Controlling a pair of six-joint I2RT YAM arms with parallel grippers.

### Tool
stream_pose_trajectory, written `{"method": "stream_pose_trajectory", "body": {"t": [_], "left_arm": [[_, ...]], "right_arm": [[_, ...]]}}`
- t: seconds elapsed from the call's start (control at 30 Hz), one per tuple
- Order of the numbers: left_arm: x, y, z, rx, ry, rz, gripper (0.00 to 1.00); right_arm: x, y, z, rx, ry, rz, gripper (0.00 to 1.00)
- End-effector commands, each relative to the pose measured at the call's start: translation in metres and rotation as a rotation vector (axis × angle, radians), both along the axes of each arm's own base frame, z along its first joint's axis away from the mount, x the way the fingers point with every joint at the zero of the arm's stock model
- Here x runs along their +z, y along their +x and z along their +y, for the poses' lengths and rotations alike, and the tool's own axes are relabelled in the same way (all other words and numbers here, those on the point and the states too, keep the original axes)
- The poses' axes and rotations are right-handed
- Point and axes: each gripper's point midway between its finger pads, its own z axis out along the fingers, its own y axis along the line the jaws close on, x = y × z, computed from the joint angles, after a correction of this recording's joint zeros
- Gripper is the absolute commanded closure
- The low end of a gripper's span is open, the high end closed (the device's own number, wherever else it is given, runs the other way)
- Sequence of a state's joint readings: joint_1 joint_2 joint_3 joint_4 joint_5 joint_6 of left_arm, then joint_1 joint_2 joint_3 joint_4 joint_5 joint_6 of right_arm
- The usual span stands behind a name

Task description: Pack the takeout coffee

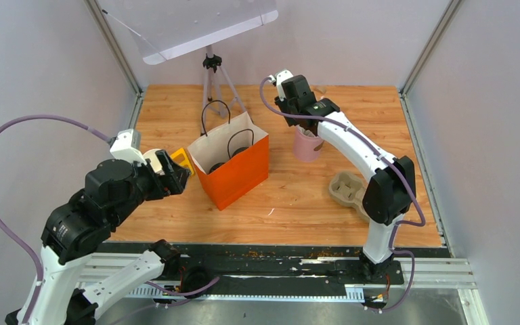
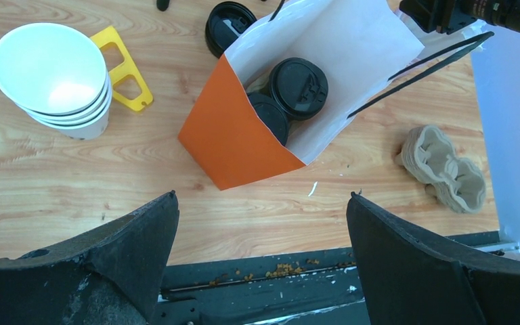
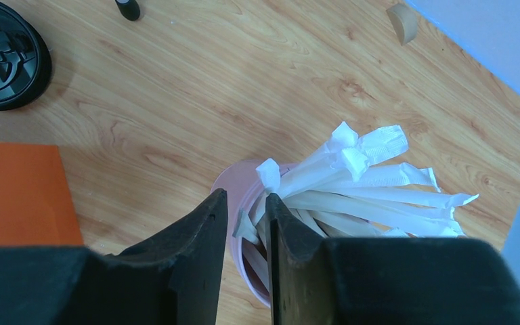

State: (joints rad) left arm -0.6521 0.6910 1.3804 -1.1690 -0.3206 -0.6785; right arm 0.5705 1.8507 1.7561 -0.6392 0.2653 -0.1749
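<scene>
Two takeout coffee cups with black lids stand inside the orange paper bag at mid table. My left gripper hangs wide open and holds nothing, above the table's near edge, left of the bag. My right gripper reaches over the pink cup of white straws. Its jaws stand a narrow gap apart, above the cup's rim, with a straw end between them.
A stack of lidless white cups and a yellow plastic piece sit left of the bag. A loose black lid lies behind it. The brown pulp tray lies at the right. A tripod stands at the back.
</scene>
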Motion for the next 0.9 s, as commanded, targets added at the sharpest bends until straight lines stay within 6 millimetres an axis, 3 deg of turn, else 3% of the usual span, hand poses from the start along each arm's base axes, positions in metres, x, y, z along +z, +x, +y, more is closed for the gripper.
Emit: {"method": "stream_pose_trajectory", "body": {"t": [0.0, 0.3, 0.43, 0.6, 0.87], "left_arm": [[0.007, 0.005, 0.000, 0.025, -0.028, -0.026, 0.00], [0.005, 0.005, 0.000, 0.037, -0.045, -0.023, 0.00], [0.002, 0.005, 0.001, 0.043, -0.045, -0.025, 0.00], [0.005, 0.005, 0.004, 0.042, -0.037, -0.042, 0.00], [0.009, 0.006, 0.003, 0.037, -0.039, -0.064, 0.00]], "right_arm": [[0.016, 0.010, -0.003, -0.017, -0.015, -0.050, 0.73], [0.006, 0.006, 0.000, -0.010, -0.005, -0.020, 0.74], [0.008, 0.005, -0.004, -0.013, -0.018, -0.023, 0.88], [0.034, 0.000, -0.006, -0.016, 0.015, -0.060, 1.00], [0.103, -0.019, -0.020, -0.059, 0.063, -0.129, 1.00]]}}
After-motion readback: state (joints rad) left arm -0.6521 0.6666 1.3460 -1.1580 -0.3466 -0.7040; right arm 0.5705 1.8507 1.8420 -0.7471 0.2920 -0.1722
